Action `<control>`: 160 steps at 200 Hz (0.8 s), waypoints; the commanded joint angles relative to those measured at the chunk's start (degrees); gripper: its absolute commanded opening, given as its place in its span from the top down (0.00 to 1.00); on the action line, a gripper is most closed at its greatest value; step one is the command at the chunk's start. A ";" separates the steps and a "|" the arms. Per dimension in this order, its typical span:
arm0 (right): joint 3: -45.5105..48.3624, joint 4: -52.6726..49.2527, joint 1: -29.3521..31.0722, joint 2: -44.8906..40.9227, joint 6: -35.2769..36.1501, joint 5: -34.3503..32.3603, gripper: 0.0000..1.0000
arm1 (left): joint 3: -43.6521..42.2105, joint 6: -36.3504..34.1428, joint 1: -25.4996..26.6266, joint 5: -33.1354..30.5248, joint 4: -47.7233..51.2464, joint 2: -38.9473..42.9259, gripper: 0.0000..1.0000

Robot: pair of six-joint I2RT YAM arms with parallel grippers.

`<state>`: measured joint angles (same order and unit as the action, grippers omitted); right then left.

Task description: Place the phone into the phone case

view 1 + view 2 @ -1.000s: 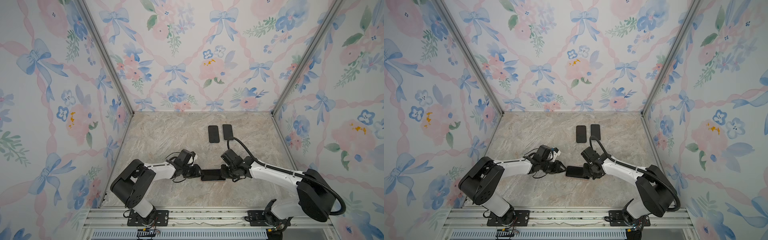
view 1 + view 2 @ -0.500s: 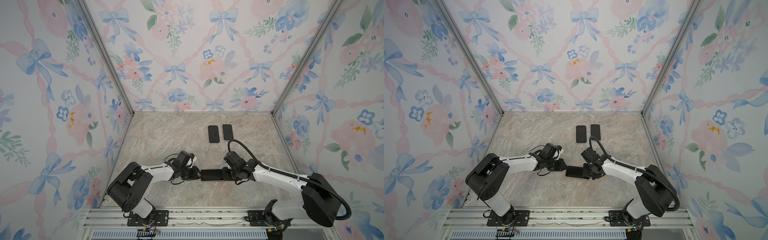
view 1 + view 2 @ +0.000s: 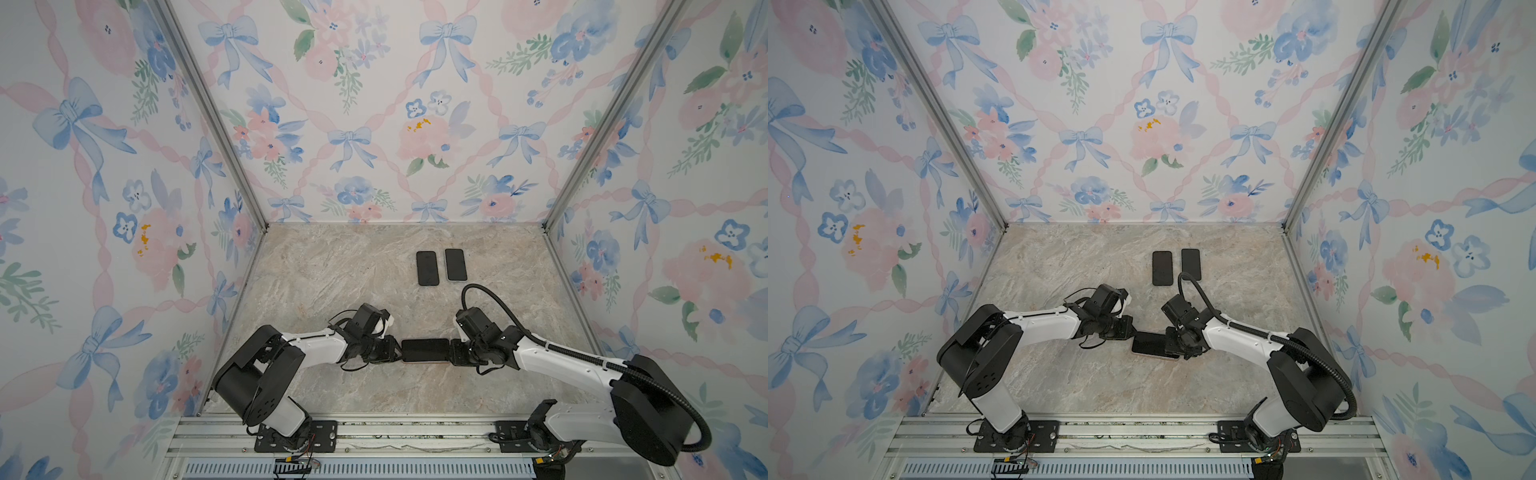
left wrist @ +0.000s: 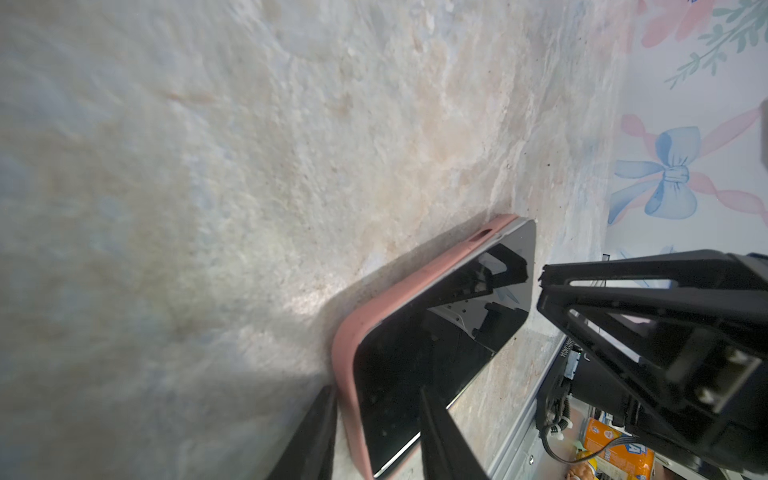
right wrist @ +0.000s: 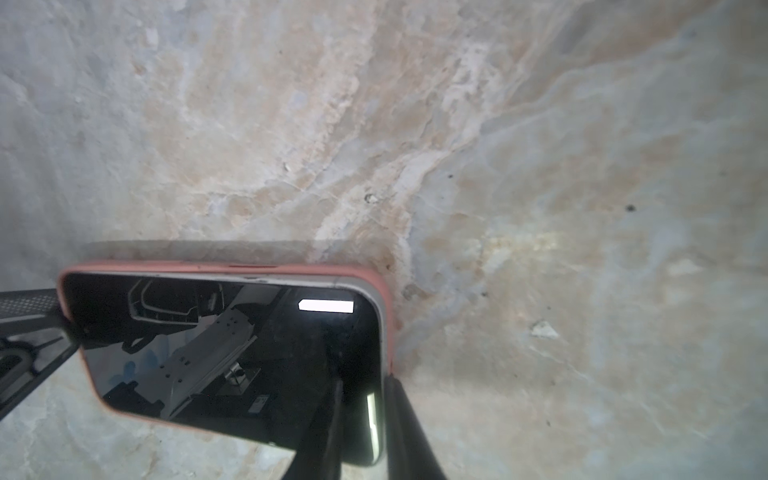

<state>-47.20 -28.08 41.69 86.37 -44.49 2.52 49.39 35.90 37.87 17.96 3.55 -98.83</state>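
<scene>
Left gripper (image 3: pixel 398 351) pinches the phone (image 3: pixel 424 350) inside its case (image 4: pixel 345 345); right gripper (image 3: pixel 453 352) straddles the other end, grip unclear. Press the 2 ends down evenly.

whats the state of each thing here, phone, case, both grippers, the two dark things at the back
phone: screen up in the case, silver rim showing at one end, maybe not fully seated
pink phone case: on the table, around the phone
left gripper: shut, fingers pinching the case's end
right gripper: fingers astride the other end, grip unclear
back left dark slab: lying flat, untouched
back right dark slab: flat beside it, apart
</scene>
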 commanded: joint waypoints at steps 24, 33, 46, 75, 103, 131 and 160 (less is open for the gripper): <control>1.87 2.86 0.45 0.88 -0.86 2.14 0.58 | -2.79 -0.24 1.75 -0.35 3.39 0.41 0.90; 1.94 3.06 0.60 1.08 -0.99 2.37 0.60 | -2.89 0.11 1.92 0.16 3.38 1.27 0.88; 2.01 3.20 0.83 1.17 -1.04 2.34 0.62 | -3.01 0.76 2.01 0.74 3.33 2.18 0.84; 2.15 3.91 1.18 1.00 -1.43 2.44 0.67 | -3.02 1.58 2.29 2.70 3.07 2.15 0.78; 2.92 5.97 1.53 1.69 -2.08 3.75 0.72 | -4.14 2.93 2.30 5.69 0.17 2.05 0.78; 3.99 8.78 1.90 2.39 -3.29 5.53 0.74 | -5.21 4.13 2.30 7.82 -2.43 1.94 0.78; 4.82 11.90 2.65 3.21 -4.53 7.36 0.79 | -5.53 5.31 2.30 9.75 -4.63 2.07 0.72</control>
<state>-45.04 -26.09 41.69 85.71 -47.97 2.61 45.23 39.46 38.92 19.64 0.10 -96.75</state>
